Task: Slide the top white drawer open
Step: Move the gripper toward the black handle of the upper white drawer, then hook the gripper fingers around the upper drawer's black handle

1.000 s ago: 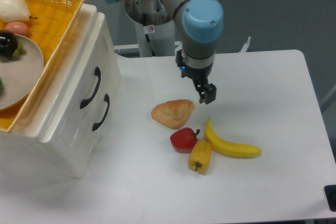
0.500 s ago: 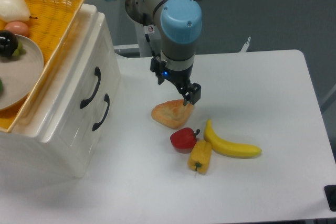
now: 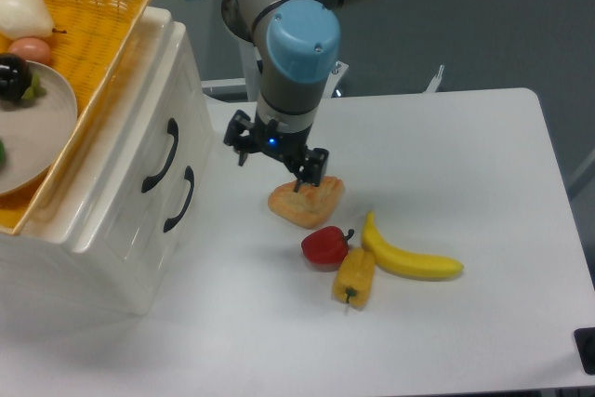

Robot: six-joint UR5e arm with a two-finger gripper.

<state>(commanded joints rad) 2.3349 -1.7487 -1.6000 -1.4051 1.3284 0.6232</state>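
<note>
The top white drawer (image 3: pixel 133 149) is the upper one of the cream cabinet at the left, and it sits shut and flush. Its curved black handle (image 3: pixel 160 155) faces the table. My gripper (image 3: pixel 275 153) hangs high over the table to the right of that handle, well apart from it. It is open, with nothing between the spread fingers; one fingertip (image 3: pixel 238 142) points toward the cabinet. The other fingertip is high above a pastry.
The lower drawer's handle (image 3: pixel 180 199) lies just below and to the right. A pastry (image 3: pixel 307 202), a red pepper (image 3: pixel 325 246), a yellow pepper (image 3: pixel 355 278) and a banana (image 3: pixel 409 260) lie mid-table. A yellow basket (image 3: pixel 93 34) with a plate and food sits on the cabinet.
The arm has swung left toward the cabinet. The wrist has turned so both spread fingers now show side by side.
</note>
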